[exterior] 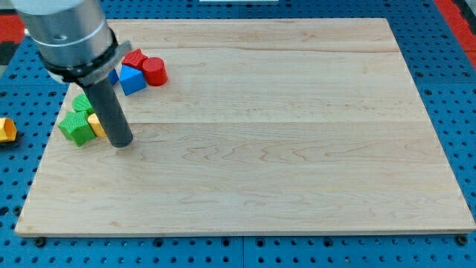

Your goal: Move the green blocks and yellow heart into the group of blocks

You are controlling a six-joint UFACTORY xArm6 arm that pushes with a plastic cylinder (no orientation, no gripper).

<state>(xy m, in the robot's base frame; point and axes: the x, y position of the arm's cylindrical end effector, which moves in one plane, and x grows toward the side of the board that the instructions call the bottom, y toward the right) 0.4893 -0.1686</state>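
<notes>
My tip (120, 141) rests on the board at the view's left, just right of a yellow block (95, 123), whose shape is mostly hidden by the rod. A green star-like block (75, 126) sits left of the yellow one. A second green block (82, 103) lies just above it, partly hidden by the rod. Higher up is a group: a red block (134, 58), a red cylinder (155, 71), a blue block (132, 79) and a bit of another blue block (113, 75) behind the rod.
The wooden board (282, 134) lies on a blue pegboard table. An orange-yellow block (7, 129) sits off the board at the view's left edge. The arm's grey body (63, 33) covers the board's top-left corner.
</notes>
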